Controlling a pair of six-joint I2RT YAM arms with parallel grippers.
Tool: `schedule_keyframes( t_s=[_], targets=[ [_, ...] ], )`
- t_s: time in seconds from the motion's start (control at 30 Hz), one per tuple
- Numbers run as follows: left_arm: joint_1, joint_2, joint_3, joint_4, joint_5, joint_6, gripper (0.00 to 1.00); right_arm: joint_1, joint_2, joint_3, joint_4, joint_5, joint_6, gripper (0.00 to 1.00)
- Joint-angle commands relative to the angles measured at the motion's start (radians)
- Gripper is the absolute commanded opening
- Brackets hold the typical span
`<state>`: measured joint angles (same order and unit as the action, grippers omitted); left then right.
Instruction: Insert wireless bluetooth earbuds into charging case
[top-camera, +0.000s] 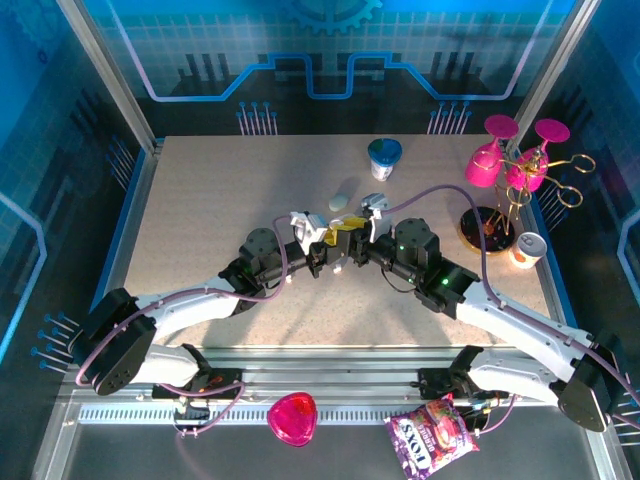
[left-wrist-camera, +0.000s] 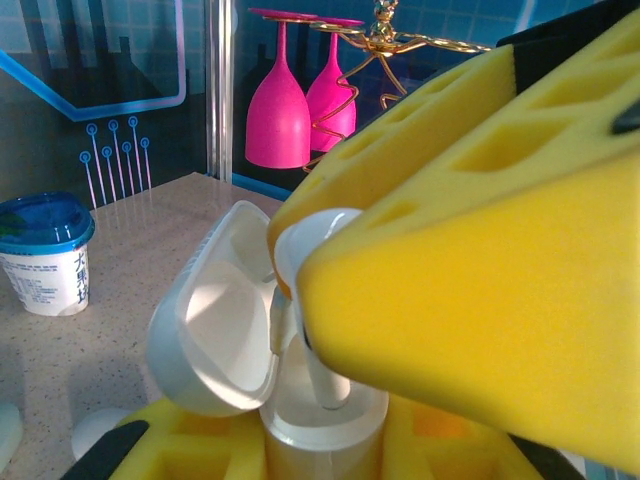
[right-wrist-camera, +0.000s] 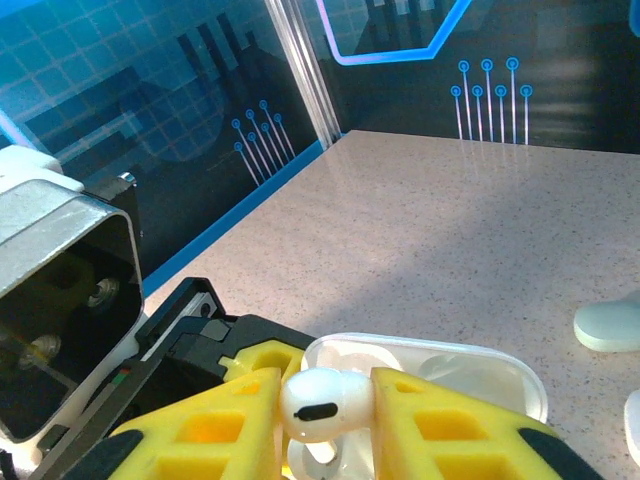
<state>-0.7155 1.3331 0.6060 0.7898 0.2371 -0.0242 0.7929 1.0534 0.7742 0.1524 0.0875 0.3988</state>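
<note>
The white charging case (left-wrist-camera: 318, 425) stands upright with its lid (left-wrist-camera: 205, 325) swung open to the left. My left gripper (left-wrist-camera: 320, 455) is shut on the case body, its yellow fingers (left-wrist-camera: 175, 445) on either side. My right gripper (right-wrist-camera: 322, 412) is shut on one white earbud (right-wrist-camera: 322, 400), held just above the open case (right-wrist-camera: 440, 362). From the left wrist view, the earbud (left-wrist-camera: 308, 245) has its stem reaching down into the case opening. The two grippers (top-camera: 338, 245) meet at mid-table.
A blue-lidded cup (top-camera: 384, 157) and a white pebble-shaped case (top-camera: 341, 201) sit behind the grippers. Pink wine glasses on a gold rack (top-camera: 512, 165) and a small can (top-camera: 527, 248) stand at the right. A pink dish (top-camera: 292, 418) and a snack bag (top-camera: 435, 442) lie at the near edge.
</note>
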Motion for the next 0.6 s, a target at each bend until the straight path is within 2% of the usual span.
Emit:
schedule_keyframes(
  t_s=[0.0, 0.07, 0.27, 0.57],
  targets=[
    [-0.009, -0.032, 0.038, 0.114, 0.027, 0.019, 0.15, 0.035, 0.019, 0.001, -0.098, 0.05, -0.023, 0.26],
    [-0.009, -0.032, 0.038, 0.112, 0.028, 0.024, 0.15, 0.038, 0.011, 0.003, -0.104, 0.076, -0.02, 0.26],
    [-0.009, -0.027, 0.025, 0.114, 0.022, 0.027, 0.15, 0.008, -0.042, 0.012, -0.113, 0.038, 0.008, 0.25],
    [-0.009, -0.024, 0.031, 0.134, 0.048, 0.015, 0.15, 0.003, -0.014, 0.045, -0.164, -0.003, 0.018, 0.31]
  ],
)
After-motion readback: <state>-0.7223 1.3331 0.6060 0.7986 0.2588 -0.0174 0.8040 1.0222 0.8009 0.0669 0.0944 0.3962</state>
